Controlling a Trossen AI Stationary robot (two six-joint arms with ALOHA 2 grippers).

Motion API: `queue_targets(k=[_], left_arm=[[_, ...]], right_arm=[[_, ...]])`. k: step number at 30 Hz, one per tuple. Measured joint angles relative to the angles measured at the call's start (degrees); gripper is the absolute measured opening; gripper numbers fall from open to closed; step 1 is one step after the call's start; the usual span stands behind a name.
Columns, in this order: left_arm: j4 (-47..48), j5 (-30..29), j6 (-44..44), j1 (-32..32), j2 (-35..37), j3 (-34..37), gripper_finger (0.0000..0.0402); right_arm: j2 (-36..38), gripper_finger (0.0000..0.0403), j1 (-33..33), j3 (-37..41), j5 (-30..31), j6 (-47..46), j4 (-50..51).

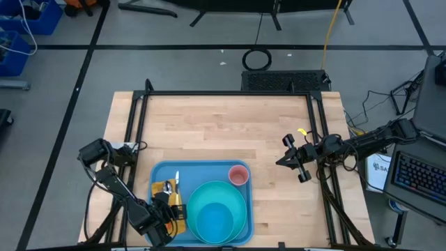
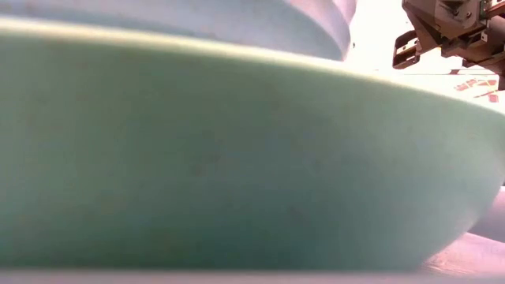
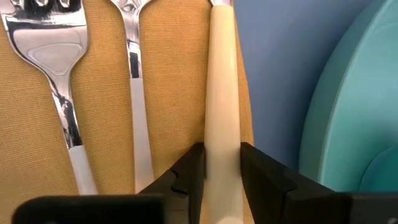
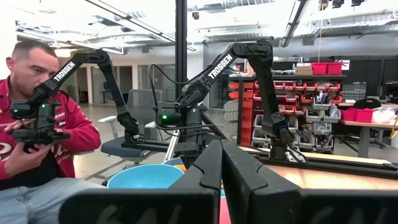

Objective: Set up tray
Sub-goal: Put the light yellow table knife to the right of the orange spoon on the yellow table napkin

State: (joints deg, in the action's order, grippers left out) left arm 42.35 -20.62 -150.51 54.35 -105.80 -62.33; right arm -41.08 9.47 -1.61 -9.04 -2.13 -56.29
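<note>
A: Tray [image 1: 162, 174] position?
B: Seen at the desk's [image 1: 223, 129] near edge. Left gripper [image 3: 222, 171] is clamped on a cream handle [image 3: 221, 81] over the napkin [image 3: 171, 74].
A: Right gripper [image 1: 280, 162]?
B: Closed, empty, held above desk.

Far tabletop [image 1: 223, 129] lies open; plate [image 1: 219, 213] and cup [image 1: 239, 175] crowd tray [image 1: 162, 173].

Bright even overhead light; low view's near plate [image 2: 237, 158] blurred.
</note>
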Motion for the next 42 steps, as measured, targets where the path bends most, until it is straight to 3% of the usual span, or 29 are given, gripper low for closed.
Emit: queue_targets(k=[12, 36, 42], left_arm=[[-0.2, -0.4, 0.9, 0.0, 0.0, -0.1, 0.0188], [0.0, 1.0, 1.3, 0.3, 1.0, -0.1, 0.0219], [4.8, 2.0, 1.9, 0.4, 0.9, -2.5, 0.0217]], right_arm=[[0.0, 0.0, 0.0, 0.0, 0.0, 0.0, 0.0], [0.0, 0.0, 0.0, 0.1, 0.0, 0.0, 0.0], [0.0, 0.0, 0.0, 0.1, 0.0, 0.0, 0.0]])
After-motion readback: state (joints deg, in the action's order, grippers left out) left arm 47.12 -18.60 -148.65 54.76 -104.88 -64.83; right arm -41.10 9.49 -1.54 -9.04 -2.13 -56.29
